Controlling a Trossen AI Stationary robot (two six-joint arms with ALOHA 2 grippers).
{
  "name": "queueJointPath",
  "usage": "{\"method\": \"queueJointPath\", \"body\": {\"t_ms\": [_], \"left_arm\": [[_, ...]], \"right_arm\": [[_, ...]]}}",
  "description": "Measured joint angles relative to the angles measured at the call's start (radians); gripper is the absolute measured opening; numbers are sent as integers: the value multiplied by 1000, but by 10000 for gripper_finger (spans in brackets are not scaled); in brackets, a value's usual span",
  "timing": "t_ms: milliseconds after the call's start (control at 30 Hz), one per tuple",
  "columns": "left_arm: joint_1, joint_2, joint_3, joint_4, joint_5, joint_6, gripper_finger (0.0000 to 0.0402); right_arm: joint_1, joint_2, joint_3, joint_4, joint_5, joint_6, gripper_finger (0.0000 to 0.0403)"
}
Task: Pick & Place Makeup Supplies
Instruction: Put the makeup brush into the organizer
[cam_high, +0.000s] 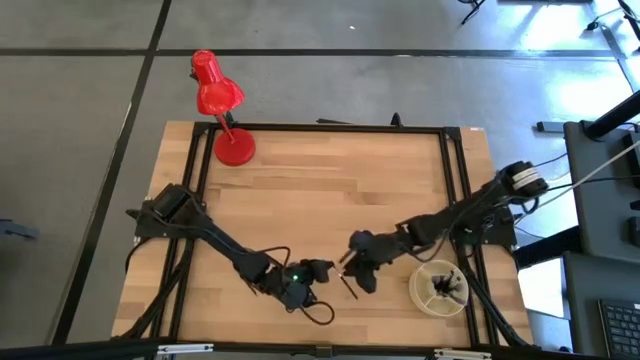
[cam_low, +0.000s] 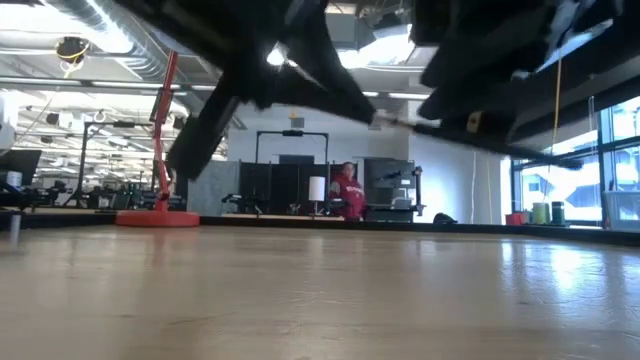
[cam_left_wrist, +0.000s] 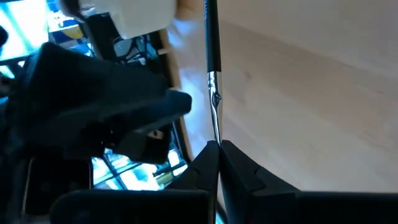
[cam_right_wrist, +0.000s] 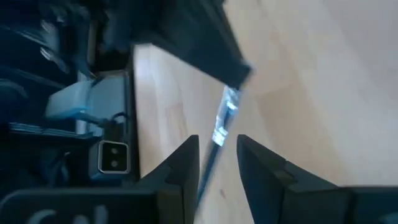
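Note:
One thin makeup brush (cam_left_wrist: 212, 56), a dark stick with a silvery neck, is up in the air near the table's near edge, between my two grippers. My left gripper (cam_left_wrist: 218, 148) is shut on it. My right gripper (cam_right_wrist: 217, 149) is open, with one finger on each side of the brush's dark handle (cam_right_wrist: 209, 168), and I see no touch. In the high view the brush (cam_high: 348, 285) shows as a short dark line between the left gripper (cam_high: 325, 270) and the right gripper (cam_high: 356, 266). A round white holder (cam_high: 437, 288) with several dark brushes stands to the right. My left gripper pinches the brush between its two fingers by the thin silvery end (cam_left_wrist: 216, 134), and the dark handle runs on straight out past the fingertips. The brush is lifted clear of the table; in the low view it shows as a thin mostly dark line (cam_low: 400, 122) above the wood.
A red desk lamp (cam_high: 222, 105) stands at the table's far left corner. The white holder sits near the right near corner, beside the right arm. Bare wood (cam_high: 330, 190) fills the middle and far part. A person in red (cam_low: 347, 192) is far off in the room.

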Motion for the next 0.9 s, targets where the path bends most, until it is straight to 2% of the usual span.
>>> {"method": "queueJointPath", "body": {"t_ms": [233,500,733,900], "left_arm": [[1,36,0,54,-24,49,5],[4,36,-1,68,-26,32,4],[3,33,0,67,-27,-4,3],[2,33,0,70,-28,0,3]], "right_arm": [[-57,102,0,121,-119,-6,108],[-70,139,2,141,-117,-8,108],[-72,51,3,64,-130,-33,108],[-72,-46,5,-99,-25,-83,108]]}}
